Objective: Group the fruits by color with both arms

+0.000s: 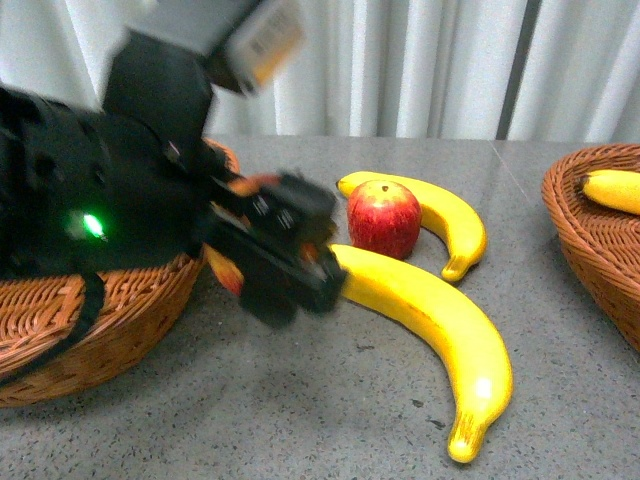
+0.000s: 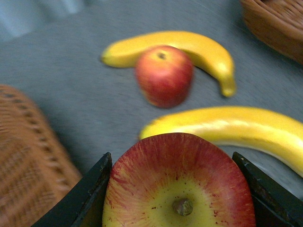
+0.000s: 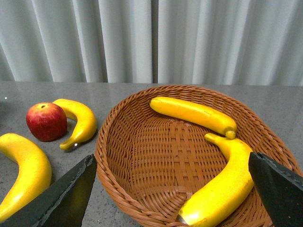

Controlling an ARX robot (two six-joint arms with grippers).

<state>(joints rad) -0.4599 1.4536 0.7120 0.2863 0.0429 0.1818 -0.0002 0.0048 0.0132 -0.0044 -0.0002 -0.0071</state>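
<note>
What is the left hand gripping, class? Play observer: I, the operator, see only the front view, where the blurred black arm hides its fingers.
Observer: In the left wrist view, the left hand is shut on a glossy red apple with a yellow stem end.
Operator: How many bananas lie in the brown woven wicker basket on the right? I see one.
Observer: Two: a straighter yellow banana and a more curved yellow banana.
Operator: And the right hand?
Observer: The right hand is open and empty, with its fingers spread wide over that basket.
</note>
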